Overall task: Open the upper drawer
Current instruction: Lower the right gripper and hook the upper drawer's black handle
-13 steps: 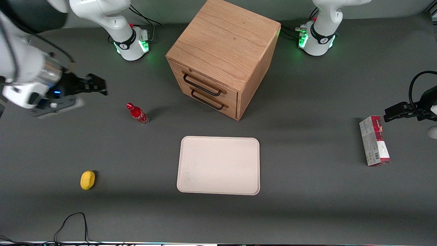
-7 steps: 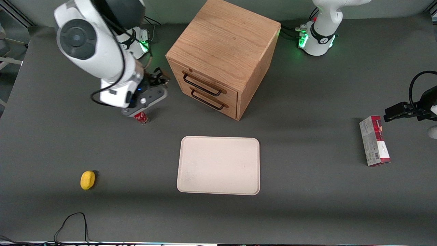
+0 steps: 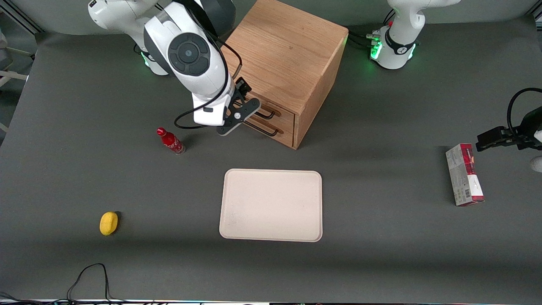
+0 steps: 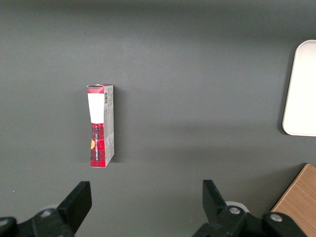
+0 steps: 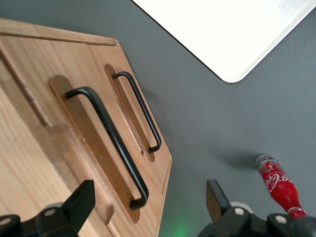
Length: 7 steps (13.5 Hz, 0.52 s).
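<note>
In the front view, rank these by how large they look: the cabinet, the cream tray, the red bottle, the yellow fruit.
1. Cabinet
2. Cream tray
3. Red bottle
4. Yellow fruit, close to the bottle, so unsure.
The gripper, fingers open, is at the upper drawer.

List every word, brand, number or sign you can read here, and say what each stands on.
"Coca-Cola" script, only partly readable: on the red bottle standing on the table.
Print and barcode on the red and white box, toward the parked arm's end: too small to read.
No text on the upper drawer, the tray or the yellow object.
The gripper, fingers open, sits in front of the upper drawer's handle; no markings show.
</note>
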Tool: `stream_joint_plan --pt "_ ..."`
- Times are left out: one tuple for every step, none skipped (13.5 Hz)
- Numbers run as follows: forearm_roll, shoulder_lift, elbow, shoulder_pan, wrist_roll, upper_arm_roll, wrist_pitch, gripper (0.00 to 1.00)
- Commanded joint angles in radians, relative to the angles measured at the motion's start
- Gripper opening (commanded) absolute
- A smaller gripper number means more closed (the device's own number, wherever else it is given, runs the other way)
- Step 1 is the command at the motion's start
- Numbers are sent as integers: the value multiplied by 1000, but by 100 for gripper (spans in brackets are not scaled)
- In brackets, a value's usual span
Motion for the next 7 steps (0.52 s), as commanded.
stream_joint_plan --pt "1 31 20 22 -8 -7 14 100" --pt "1 37 17 25 -15 -7 18 100" --pt "-1 39 12 30 -29 -7 18 100" --pt "-2 41 4 33 -72 -7 18 100" --pt "-7 48 1 35 -121 -7 18 100" --pt "-10 56 1 33 -132 -7 16 100" --pt "-9 64 3 33 -138 -7 18 100"
